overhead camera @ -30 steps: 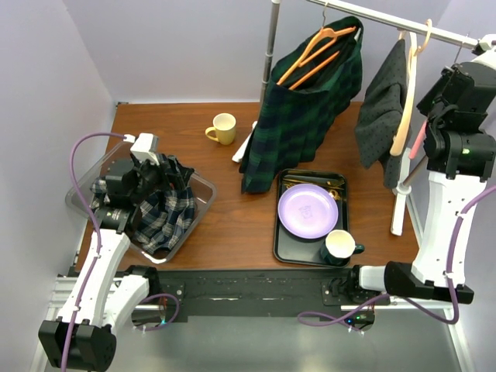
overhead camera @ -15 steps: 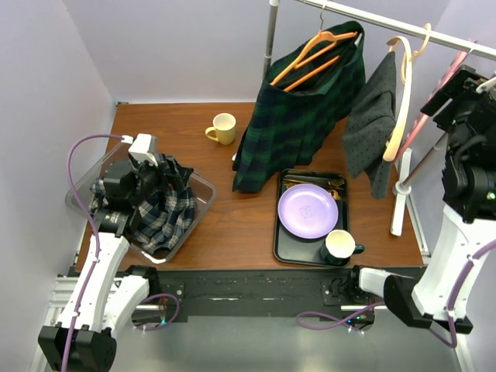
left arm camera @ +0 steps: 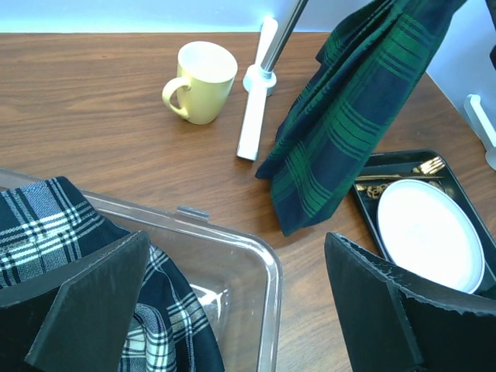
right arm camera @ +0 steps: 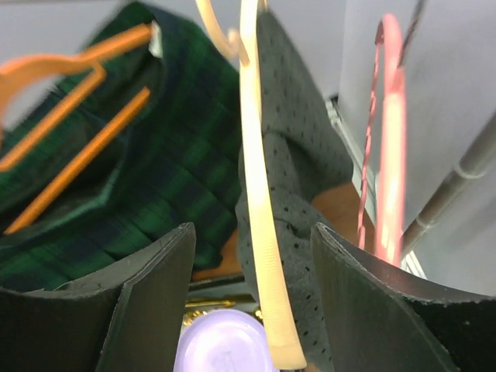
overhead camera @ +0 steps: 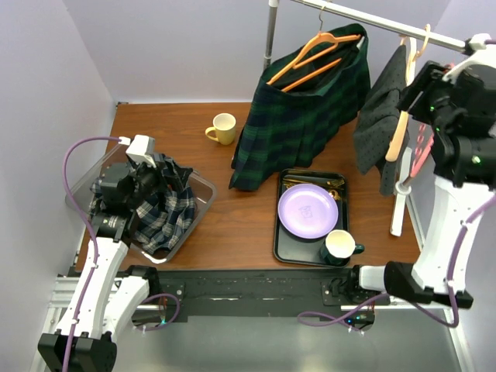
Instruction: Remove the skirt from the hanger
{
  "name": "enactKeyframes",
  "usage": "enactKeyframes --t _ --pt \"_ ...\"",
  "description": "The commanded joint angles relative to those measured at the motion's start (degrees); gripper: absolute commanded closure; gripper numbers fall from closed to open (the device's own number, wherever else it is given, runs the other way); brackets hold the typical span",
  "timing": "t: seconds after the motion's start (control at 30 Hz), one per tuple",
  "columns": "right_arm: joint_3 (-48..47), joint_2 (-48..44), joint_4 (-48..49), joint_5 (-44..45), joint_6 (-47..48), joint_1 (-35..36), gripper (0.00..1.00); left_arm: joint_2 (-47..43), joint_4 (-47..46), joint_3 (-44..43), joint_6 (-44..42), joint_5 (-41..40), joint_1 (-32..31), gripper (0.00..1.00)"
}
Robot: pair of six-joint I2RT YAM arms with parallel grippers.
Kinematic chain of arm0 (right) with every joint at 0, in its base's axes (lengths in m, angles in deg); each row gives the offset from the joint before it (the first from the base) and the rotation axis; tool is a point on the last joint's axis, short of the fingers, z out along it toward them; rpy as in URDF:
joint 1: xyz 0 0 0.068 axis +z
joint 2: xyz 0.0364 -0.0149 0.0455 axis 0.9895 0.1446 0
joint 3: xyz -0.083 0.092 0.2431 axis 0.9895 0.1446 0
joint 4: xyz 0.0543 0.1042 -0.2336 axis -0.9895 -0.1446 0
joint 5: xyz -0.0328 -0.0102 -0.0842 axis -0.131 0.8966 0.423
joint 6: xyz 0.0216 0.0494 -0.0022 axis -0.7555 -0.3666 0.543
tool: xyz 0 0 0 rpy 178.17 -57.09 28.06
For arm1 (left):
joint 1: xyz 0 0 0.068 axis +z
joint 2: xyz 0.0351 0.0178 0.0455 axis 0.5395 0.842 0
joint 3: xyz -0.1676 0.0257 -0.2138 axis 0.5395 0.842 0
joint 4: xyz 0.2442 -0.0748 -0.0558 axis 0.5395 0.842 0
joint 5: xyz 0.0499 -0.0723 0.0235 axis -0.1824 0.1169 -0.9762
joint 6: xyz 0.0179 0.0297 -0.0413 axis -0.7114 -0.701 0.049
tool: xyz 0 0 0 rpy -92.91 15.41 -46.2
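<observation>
- Grey dotted skirt (right arm camera: 298, 155) hangs on the cream hanger (right arm camera: 260, 201).
- My right end effector (right arm camera: 252, 232) is spread wide, facing that hanger from close by.
- My left end effector (left arm camera: 236, 240), also spread, sits well apart from it.

Pale lilac walls (overhead camera: 155, 46) enclose a brown wooden table (overhead camera: 232, 225) from nine to twelve o'clock; a metal clothes rail (overhead camera: 372, 17) crosses at one o'clock under even light.
</observation>
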Motion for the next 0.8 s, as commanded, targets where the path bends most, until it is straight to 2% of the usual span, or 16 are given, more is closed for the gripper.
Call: enactKeyframes --t 0.0,0.23,0.4,0.57,0.77 --pt "3.8 1.0 2.9 1.8 -0.4 -0.1 0.37 -0.6 -2.1 -0.1 -0.5 1.2 -0.3 0.0" --pt "8.5 1.9 5.1 2.7 0.4 -0.1 0.37 -0.7 -2.1 -0.1 -0.5 0.9 -0.3 0.0" --pt "9.4 2.5 6.3 1.8 -0.2 -0.1 0.44 -0.5 -2.2 0.0 -0.5 0.9 -0.3 0.0" --pt "9.3 2.5 7.6 0.9 -0.7 -0.1 0.56 -0.1 -2.2 -0.1 -0.5 1.2 -0.3 0.0" --pt "6.5 3.6 7.5 -0.1 -0.8 0.0 0.82 0.0 -2.2 -0.1 -0.5 1.3 -0.3 0.0"
